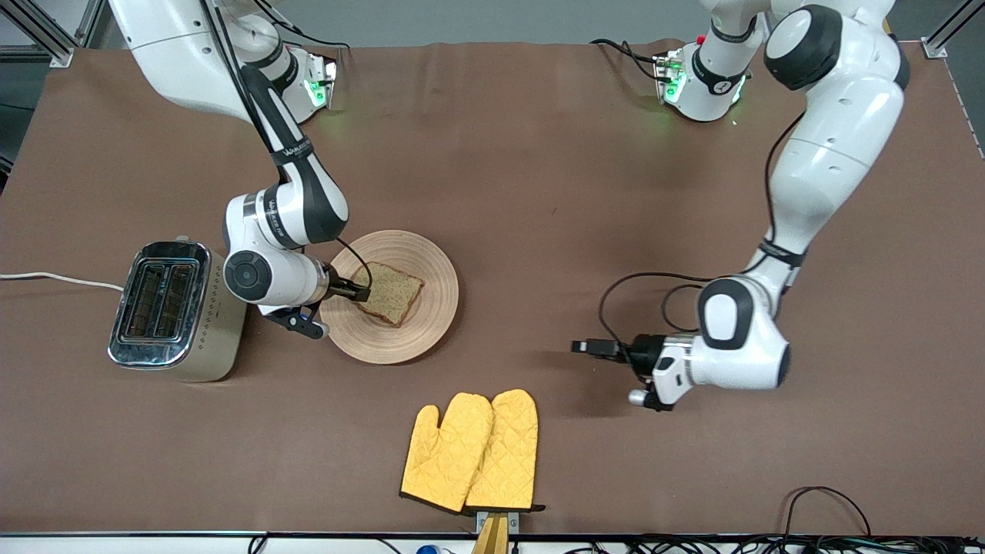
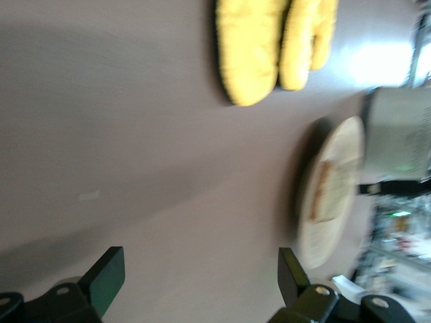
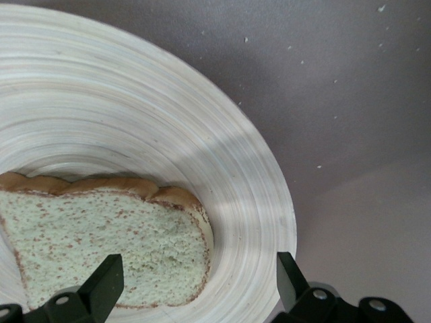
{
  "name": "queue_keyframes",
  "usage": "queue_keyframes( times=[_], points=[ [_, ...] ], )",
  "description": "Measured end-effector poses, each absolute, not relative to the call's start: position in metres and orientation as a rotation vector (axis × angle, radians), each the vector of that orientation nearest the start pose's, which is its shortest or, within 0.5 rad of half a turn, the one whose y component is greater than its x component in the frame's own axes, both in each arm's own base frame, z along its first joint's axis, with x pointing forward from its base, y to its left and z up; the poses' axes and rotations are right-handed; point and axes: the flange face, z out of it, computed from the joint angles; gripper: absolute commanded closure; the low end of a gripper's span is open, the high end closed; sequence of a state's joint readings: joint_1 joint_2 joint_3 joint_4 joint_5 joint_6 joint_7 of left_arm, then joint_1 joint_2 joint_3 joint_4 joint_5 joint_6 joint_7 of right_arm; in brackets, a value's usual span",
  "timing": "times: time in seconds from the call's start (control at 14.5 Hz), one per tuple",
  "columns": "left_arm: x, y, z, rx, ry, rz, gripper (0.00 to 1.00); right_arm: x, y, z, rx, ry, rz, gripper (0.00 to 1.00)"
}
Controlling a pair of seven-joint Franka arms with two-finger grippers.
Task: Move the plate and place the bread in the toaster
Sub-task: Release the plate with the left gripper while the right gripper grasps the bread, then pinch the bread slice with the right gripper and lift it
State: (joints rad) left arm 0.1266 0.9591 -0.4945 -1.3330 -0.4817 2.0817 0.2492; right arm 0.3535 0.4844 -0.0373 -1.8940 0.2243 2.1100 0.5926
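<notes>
The tan wooden plate [image 1: 432,271] lies on the brown table beside the cream toaster [image 1: 165,308], which stands toward the right arm's end. The slice of brown bread [image 1: 392,292] lies flat on the plate. My right gripper [image 1: 358,292] is open, low over the bread's edge that faces the toaster. In the right wrist view the gripper [image 3: 199,282] spans a corner of the bread [image 3: 101,249] and the plate's rim [image 3: 256,195], holding nothing. My left gripper [image 1: 592,348] is open and empty over bare table. In the left wrist view it [image 2: 200,276] faces the plate [image 2: 337,195].
A pair of yellow oven mitts [image 1: 469,450] lies near the table's front edge, nearer the front camera than the plate; they also show in the left wrist view [image 2: 269,47]. The toaster's white cord [image 1: 54,278] runs off toward the right arm's end.
</notes>
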Motion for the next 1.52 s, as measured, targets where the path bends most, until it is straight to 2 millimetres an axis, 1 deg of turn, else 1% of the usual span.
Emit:
queue_keyframes(
  times=[0.07, 0.14, 0.21, 0.28, 0.41, 0.48, 0.62, 0.76, 0.9, 0.97, 1.1, 1.24, 1.31, 1.38, 1.52],
  points=[
    [0.706, -0.186, 0.218, 2.384, -0.249, -0.205, 0.00, 0.568, 0.197, 0.226, -3.008, 0.643, 0.475, 0.00],
    [0.710, -0.166, 0.238, 2.449, -0.298, -0.194, 0.00, 0.566, 0.197, 0.223, -3.005, 0.648, 0.471, 0.07],
    [0.714, -0.146, 0.261, 2.510, -0.343, -0.173, 0.00, 0.565, 0.197, 0.221, -3.005, 0.650, 0.468, 0.17],
    [0.717, -0.130, 0.288, 2.569, -0.383, -0.142, 0.00, 0.564, 0.197, 0.220, -3.005, 0.650, 0.468, 0.23],
    [0.717, -0.109, 0.339, 2.706, -0.442, -0.086, 0.00, 0.562, 0.200, 0.219, -3.008, 0.643, 0.470, 0.30],
    [0.715, -0.102, 0.362, 2.788, -0.462, -0.061, 0.00, 0.561, 0.203, 0.219, -3.010, 0.637, 0.471, 0.32],
    [0.710, -0.095, 0.404, 2.934, -0.509, -0.010, 0.00, 0.559, 0.209, 0.219, -3.014, 0.625, 0.471, 0.37],
    [0.700, -0.090, 0.450, 3.024, -0.493, 0.032, 0.00, 0.554, 0.222, 0.219, -3.023, 0.609, 0.471, 0.39],
    [0.684, -0.076, 0.498, 3.086, -0.406, 0.047, 0.00, 0.549, 0.232, 0.216, -3.028, 0.601, 0.449, 0.39],
    [0.674, -0.068, 0.521, 3.112, -0.361, 0.045, 0.00, 0.546, 0.232, 0.212, -3.028, 0.600, 0.431, 0.39],
    [0.653, -0.059, 0.563, 3.154, -0.301, 0.052, 0.00, 0.541, 0.230, 0.205, -3.029, 0.606, 0.407, 0.39],
    [0.637, -0.051, 0.598, 3.179, -0.262, 0.111, 0.00, 0.540, 0.228, 0.204, -3.029, 0.611, 0.402, 0.40],
    [0.630, -0.046, 0.612, 3.188, -0.244, 0.133, 0.00, 0.540, 0.227, 0.205, -3.028, 0.612, 0.400, 0.41],
    [0.623, -0.041, 0.622, 3.194, -0.225, 0.139, 0.00, 0.540, 0.227, 0.205, -3.028, 0.612, 0.399, 0.45],
    [0.614, -0.032, 0.636, 3.178, -0.184, 0.147, 0.00, 0.539, 0.227, 0.205, -3.028, 0.612, 0.396, 0.46]
  ],
)
